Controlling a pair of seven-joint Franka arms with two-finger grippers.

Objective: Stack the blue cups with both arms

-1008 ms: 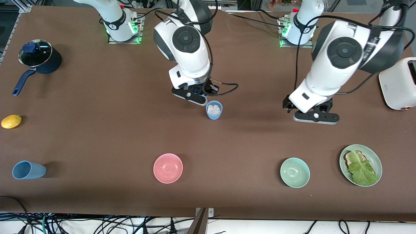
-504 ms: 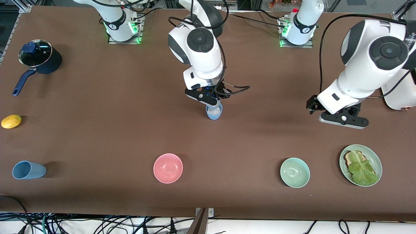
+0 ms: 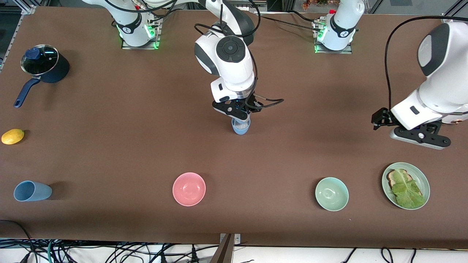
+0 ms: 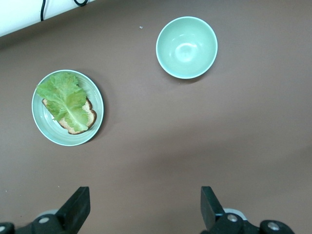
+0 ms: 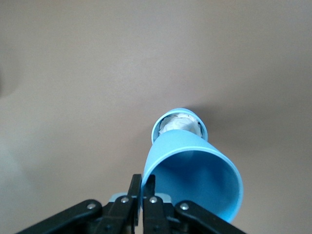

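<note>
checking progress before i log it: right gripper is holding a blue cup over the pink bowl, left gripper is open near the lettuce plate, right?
Not quite. The right gripper, shut on a blue cup's rim, holds it over the other upright blue cup with white stuffing, not the pink bowl; the right wrist view shows this. The left gripper is indeed open near the lettuce plate.

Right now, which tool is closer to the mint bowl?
Left. The left tool hangs open above bare table beside the lettuce plate, close to the mint bowl. The right tool sits mid-table, pinching a blue cup.
</note>
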